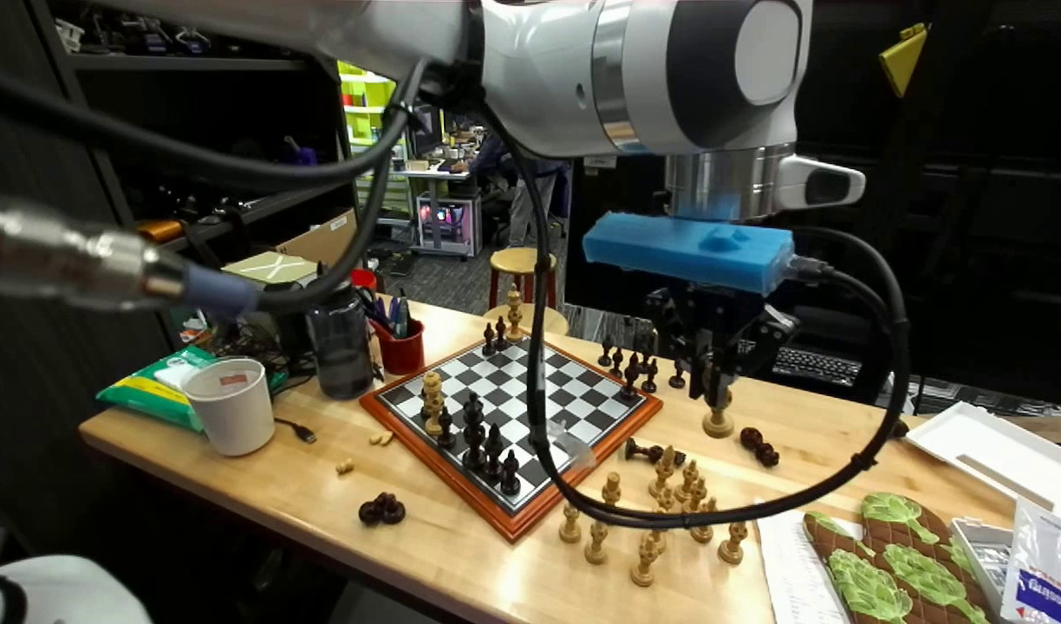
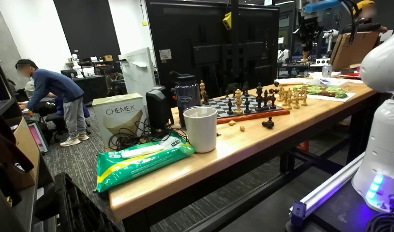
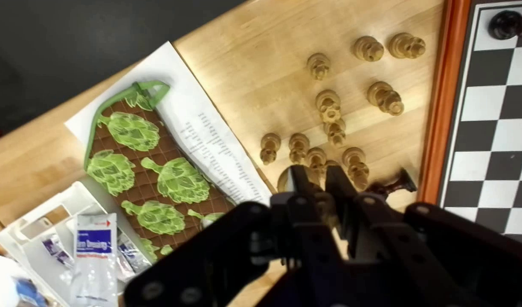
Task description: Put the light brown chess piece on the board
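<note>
My gripper [image 1: 712, 381] is shut on a light brown chess piece [image 1: 718, 423] and holds it upright in the air, its round base hanging below the fingertips. The piece also shows below the gripper in an exterior view [image 2: 304, 57]. In the wrist view the fingertips [image 3: 317, 175] pinch the piece [image 3: 326, 207], which they partly hide. The board [image 1: 444, 465] lies flat on the table, to the left of the gripper in that exterior view. Its reddish frame shows at the right in the wrist view [image 3: 440, 128]. Light and dark pieces stand on some of its squares.
Several light brown pieces [image 1: 613, 487] stand beside the board, with a fallen dark piece [image 1: 654, 452] near its edge. Dark pieces [image 1: 632, 373] stand behind it. An oven mitt [image 3: 150, 170], a white tray [image 1: 999, 451], a cup [image 1: 230, 412] and a bottle [image 1: 340, 347] are around.
</note>
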